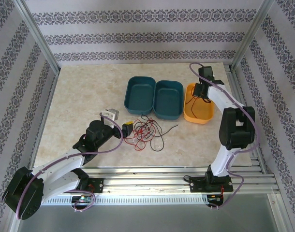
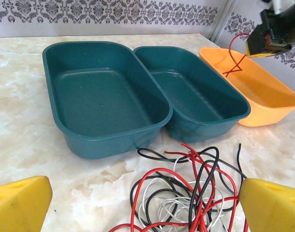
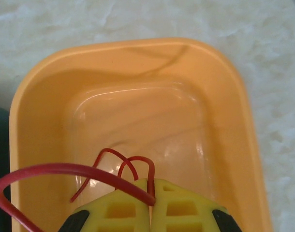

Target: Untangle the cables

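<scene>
The left tool [image 2: 145, 207] is hovering spread wide at the left edge of the cables [image 1: 146, 131], red, black and white strands lying tangled on the desk [image 1: 75, 96], nearer than the orange tray [image 1: 198, 121] and well to its left. Two teal trays [image 1: 140, 94] are sitting side by side just left of the orange tray. Above the orange tray, the right tool [image 3: 151, 193] is pressing together on one red cable [image 3: 51, 168], its loose loops dangling over the tray's inside
</scene>
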Available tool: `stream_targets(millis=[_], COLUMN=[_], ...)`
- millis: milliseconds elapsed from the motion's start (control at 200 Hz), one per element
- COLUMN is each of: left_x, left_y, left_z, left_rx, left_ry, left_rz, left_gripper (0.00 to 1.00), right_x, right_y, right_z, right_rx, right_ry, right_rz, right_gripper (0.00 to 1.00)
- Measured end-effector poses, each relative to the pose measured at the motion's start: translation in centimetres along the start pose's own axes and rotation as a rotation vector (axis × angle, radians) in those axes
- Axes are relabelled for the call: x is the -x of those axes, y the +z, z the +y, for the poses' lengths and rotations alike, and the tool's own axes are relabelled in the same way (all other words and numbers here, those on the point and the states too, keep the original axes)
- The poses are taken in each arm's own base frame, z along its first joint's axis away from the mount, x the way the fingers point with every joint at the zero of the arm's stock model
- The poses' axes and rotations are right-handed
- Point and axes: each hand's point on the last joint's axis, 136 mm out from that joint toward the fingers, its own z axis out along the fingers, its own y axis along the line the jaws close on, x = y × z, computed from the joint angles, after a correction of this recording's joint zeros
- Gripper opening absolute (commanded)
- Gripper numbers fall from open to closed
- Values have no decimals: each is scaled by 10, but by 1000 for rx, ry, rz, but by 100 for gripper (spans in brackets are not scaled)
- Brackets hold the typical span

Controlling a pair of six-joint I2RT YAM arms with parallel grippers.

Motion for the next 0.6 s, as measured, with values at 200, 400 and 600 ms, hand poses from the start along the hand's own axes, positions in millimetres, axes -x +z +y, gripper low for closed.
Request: stream_targets(millis=[200, 400, 600], left_x=[0, 0, 1], left_y=[0, -1, -1], left_z=[0, 0, 1], left_rx=[0, 0, 7], left_ry=[-6, -12, -15], left_rz=[0, -2, -4], left_gripper=[99, 99, 99], right_x=[-4, -3, 2], right_y=[25, 27, 33], right_z=[16, 28, 46], right_rx=[56, 120, 205], right_ry=[-20, -28, -24], right_rz=[42, 45, 48], right_gripper=[0, 0, 0])
